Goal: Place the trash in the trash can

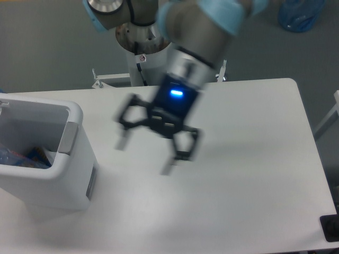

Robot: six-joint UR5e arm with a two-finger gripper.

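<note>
A crushed clear plastic bottle with a coloured label [26, 157] lay inside the large white rectangular plastic trash can [71, 174] at the near left of the white surface [249, 174]; only a blue-tinted edge and a patch of red, blue and yellow print showed above the rim. A pale shape beside it [53, 156], against the inner wall, may have been the small crumpled white wrapper, though it was too indistinct to say. The can's grey inset strip [67, 138] faced right, toward the arm. The robot's black two-finger hand [145, 154], blurred by motion, hung over the middle of the surface, well apart from the can, its fingers spread wide and nothing between them. A blue light [176, 94] glowed on the wrist above. Behind the surface stood the arm's white pedestal [144, 66], and a blue container [301, 14] sat on the grey floor at far right. No loose trash appeared anywhere on the surface, so the job looked finished or nearly so, with only the wrapper's whereabouts left unconfirmed.
</note>
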